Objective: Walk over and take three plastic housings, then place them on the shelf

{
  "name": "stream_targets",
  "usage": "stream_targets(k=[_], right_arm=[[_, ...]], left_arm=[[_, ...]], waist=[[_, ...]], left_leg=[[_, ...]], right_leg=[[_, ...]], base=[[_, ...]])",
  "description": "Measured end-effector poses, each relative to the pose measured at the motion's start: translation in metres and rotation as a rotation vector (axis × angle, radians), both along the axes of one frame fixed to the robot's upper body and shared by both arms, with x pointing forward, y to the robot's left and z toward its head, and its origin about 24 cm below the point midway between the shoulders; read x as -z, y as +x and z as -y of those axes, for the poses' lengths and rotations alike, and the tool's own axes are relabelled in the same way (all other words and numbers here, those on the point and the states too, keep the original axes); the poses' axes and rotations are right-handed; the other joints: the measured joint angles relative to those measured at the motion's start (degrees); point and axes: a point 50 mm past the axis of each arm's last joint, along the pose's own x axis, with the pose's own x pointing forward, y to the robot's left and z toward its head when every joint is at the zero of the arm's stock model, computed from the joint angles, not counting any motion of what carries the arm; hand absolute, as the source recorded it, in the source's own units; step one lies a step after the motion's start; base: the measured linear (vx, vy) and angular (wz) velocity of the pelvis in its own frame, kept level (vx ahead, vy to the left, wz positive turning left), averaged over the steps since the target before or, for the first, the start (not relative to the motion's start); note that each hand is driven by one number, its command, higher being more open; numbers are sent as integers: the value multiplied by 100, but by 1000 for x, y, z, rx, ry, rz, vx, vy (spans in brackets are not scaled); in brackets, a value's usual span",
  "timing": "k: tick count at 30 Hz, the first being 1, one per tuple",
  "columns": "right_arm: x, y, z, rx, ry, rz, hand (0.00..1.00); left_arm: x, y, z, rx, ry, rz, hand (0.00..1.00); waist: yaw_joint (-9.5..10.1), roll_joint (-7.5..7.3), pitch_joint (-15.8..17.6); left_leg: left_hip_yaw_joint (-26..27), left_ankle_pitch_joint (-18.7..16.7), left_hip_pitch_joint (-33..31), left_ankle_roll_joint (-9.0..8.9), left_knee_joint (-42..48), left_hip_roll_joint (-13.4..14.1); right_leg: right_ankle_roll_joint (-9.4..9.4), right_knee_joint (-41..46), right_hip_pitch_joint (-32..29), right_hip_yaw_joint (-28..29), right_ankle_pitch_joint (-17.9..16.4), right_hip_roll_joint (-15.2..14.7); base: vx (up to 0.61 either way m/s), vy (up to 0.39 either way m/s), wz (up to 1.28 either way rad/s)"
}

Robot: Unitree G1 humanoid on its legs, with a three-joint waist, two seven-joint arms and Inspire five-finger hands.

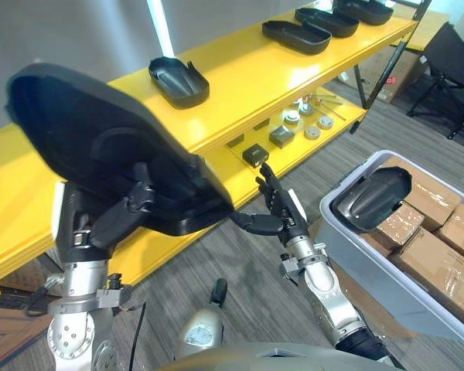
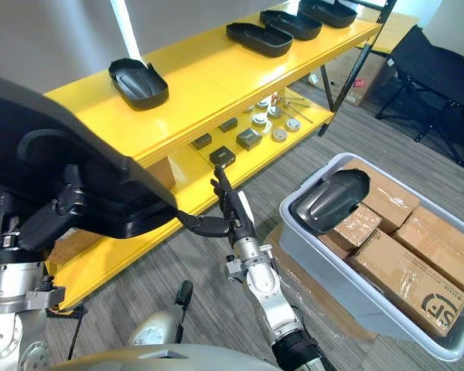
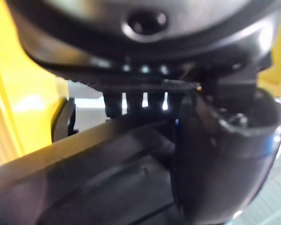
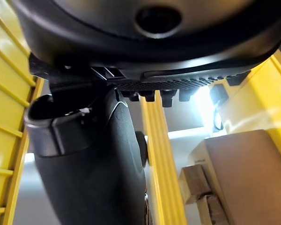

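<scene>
Holding housing [image 1: 85, 124] in left hand [image 1: 124, 212] | right hand [image 1: 282, 220] fingers [image 1: 269, 185] straight

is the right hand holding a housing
No, the right hand is open beside the shelf with straight fingers and nothing in it, while the left hand grips the black housing.
</scene>
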Motion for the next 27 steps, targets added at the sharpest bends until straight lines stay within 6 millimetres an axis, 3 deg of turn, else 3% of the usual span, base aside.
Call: stream_targets(k=[6, 9, 13, 15, 17, 18, 19, 20, 21, 22, 23, 24, 26, 27], right_arm=[[-5, 4, 25, 52, -35, 36, 100], [-6, 5, 28, 56, -41, 45, 100], [-14, 5, 25, 18, -23, 88, 100], [-20, 5, 20, -3, -7, 115, 100], [-23, 6, 14, -2, 24, 135, 100], [-26, 6, 11, 3, 46, 149, 100], [-28, 5, 10, 9, 58, 158, 100], [-34, 5, 9, 13, 72, 194, 100], [-39, 5, 8, 12, 83, 230, 100], [-43, 6, 8, 11, 87, 248, 100], [-55, 9, 7, 5, 100, 310, 100], [-72, 15, 5, -12, 112, 394, 100], [-101, 24, 6, -23, 119, 524, 100], [-126, 28, 11, -13, 139, 641, 100]], left_arm=[[8, 8, 14, 49, -55, -19, 0], [21, 9, 15, 34, -82, -76, 0], [30, 8, 11, -22, -110, -119, 0], [29, 7, 8, -32, -106, -115, 0], [27, 7, 4, -51, -95, -109, 0], [26, 6, -1, -74, -79, -105, 0], [25, 5, -4, -91, -68, -103, 0], [21, 4, -8, -132, -41, -93, 0], [20, 4, -12, -176, -30, -89, 0], [19, 3, -14, -202, -15, -86, 0], [11, 2, -22, -250, 5, -59, 0], [4, 3, -29, -297, 12, -26, 0], [-5, 7, -35, -342, -6, 28, 0], [-13, 14, -35, -344, -18, 82, 0]], waist=[[-141, 215, 357], [-206, 167, 567], [-192, 41, 833], [-124, 83, 888], [-31, 51, 903], [20, -34, 910], [29, -2, 864], [34, 5, 842], [6, -31, 759], [-6, -57, 691], [-54, -86, 656], [-54, -81, 659], [-59, -4, 662], [-66, 43, 640]], left_leg=[[77, 60, -201, -4, 2, 163], [114, 32, -200, 8, 73, 165], [266, -545, -357, -1, 1125, 5], [268, -1146, -531, -27, 2102, 8], [276, -1480, -619, 8, 2595, 4], [426, -1731, -730, 210, 3023, -18], [579, -1932, -772, 329, 3320, -38], [675, -2260, -771, 334, 3481, -76], [581, -2293, -766, 377, 3333, -196], [527, -2258, -744, 429, 3166, -232], [333, -2192, -616, 494, 2810, -232], [136, -2065, -415, 594, 2517, -284], [-48, -1967, -131, 637, 2248, -319], [-264, -1949, 26, 648, 2103, -397]], right_leg=[[238, 293, -420, 249, -123, 39], [233, 572, -530, 324, -263, -48], [305, 955, -441, 506, -420, -326], [228, 1004, -172, 497, -531, -342], [161, 952, -3, 442, -598, -400], [126, 834, 125, 385, -605, -436], [50, 784, 205, 360, -602, -449], [-323, 1124, 177, 472, -529, -441], [-658, 1815, -275, 847, -83, -585], [-778, 2166, -544, 970, 246, -645], [-608, 2557, -899, 1117, 188, -585], [-520, 2568, -1101, 1161, -227, -353], [-582, 2158, -1188, 1171, -450, 14], [-629, 1840, -1324, 1275, -478, 304]], base=[[-103, -25, -14], [-72, -21, -7], [-8, 4, -16], [22, 45, -7], [39, 107, -3], [70, 157, 1], [126, 169, 10], [197, 226, 33], [203, 247, 39], [198, 243, 53], [176, 126, 42], [185, 92, 39], [172, 74, 45], [229, 62, 110]])
